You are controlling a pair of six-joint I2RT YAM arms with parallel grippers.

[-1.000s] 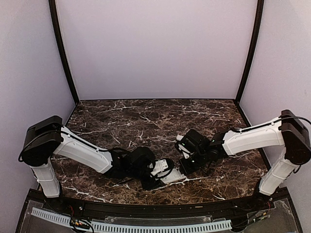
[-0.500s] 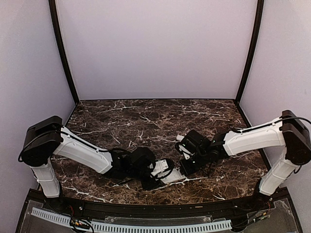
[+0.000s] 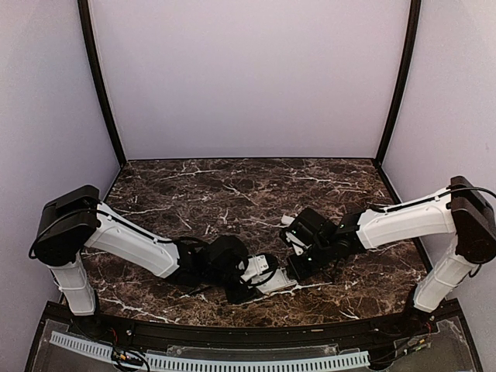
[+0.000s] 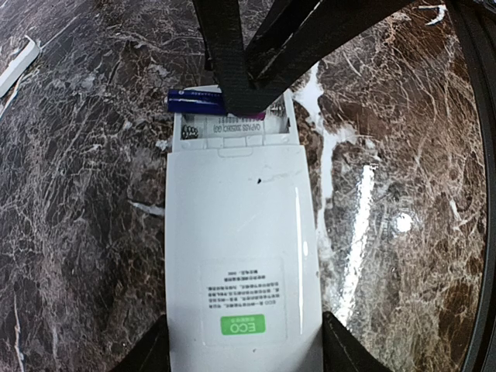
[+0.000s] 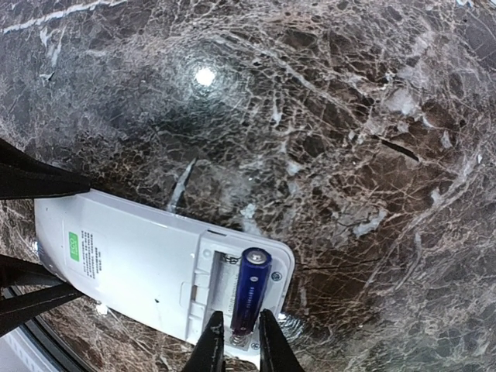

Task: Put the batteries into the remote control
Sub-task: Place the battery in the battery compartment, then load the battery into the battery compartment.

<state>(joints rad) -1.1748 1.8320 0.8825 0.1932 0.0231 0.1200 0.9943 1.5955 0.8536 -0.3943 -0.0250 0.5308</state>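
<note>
The white remote control (image 4: 240, 256) lies back up on the marble, its battery bay open at the far end. My left gripper (image 4: 244, 353) is shut on its near end, one finger on each long side. A slim dark-blue battery (image 5: 249, 294) lies in the bay's outer slot; it also shows in the left wrist view (image 4: 198, 99). My right gripper (image 5: 242, 345) is slightly open and opening at the battery's spring end, the fingertips on either side of it. In the top view the left gripper (image 3: 256, 279) and right gripper (image 3: 293, 267) meet over the remote (image 3: 273, 281). No second battery shows.
A flat white strip (image 4: 15, 66) lies on the marble at the far left of the left wrist view. The table's dark front rim (image 4: 480, 155) runs close beside the remote. The purple walls stand far behind.
The right wrist has shifted very slightly toward the remote. The left arm and the remote have not moved.
</note>
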